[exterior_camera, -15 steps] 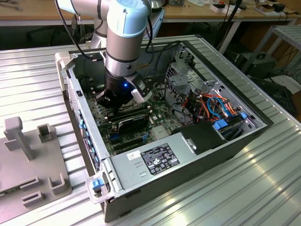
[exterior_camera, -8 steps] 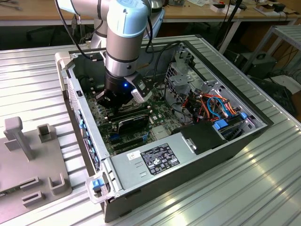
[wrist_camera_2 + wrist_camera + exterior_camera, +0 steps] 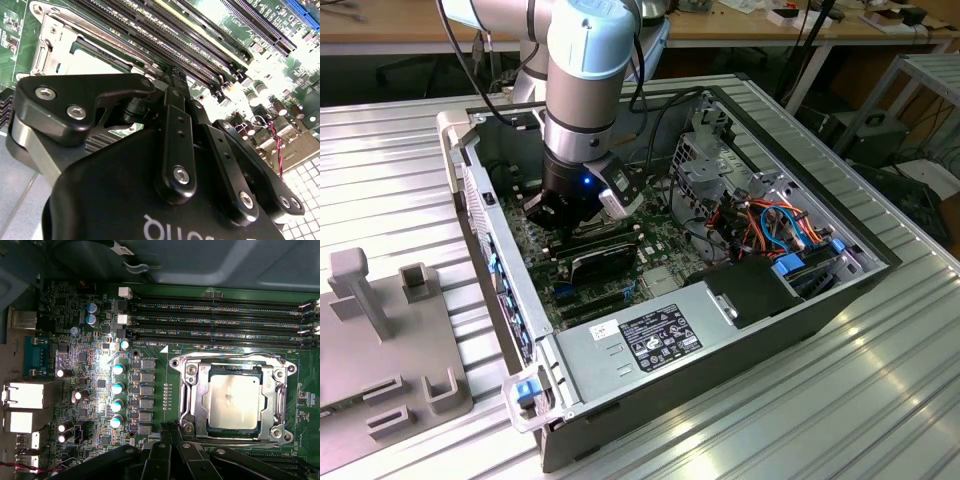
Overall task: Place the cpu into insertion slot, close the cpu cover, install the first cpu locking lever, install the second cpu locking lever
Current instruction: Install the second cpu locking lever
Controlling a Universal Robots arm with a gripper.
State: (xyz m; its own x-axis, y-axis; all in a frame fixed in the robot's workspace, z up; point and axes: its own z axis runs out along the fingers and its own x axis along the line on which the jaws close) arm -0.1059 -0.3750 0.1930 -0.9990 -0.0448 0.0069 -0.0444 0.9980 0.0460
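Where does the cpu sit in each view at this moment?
Exterior view: hidden beneath the pincer, which is low over the board.
First wrist view: cpu, a silvery square inside the metal frame.
Second wrist view: cpu, a pale patch in the frame beyond the pincer.
Shared landmark: long black memory slots beside the socket.

Some legible text: faint print on circuit board (image 3: 165,352), power-supply label (image 3: 660,337).

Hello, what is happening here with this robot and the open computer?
A robot arm reaches down into an open computer case, its gripper just above the green board. The cpu already sits in the insertion slot, and the cpu cover lies closed around it. The gripper is beside the socket and holds nothing.
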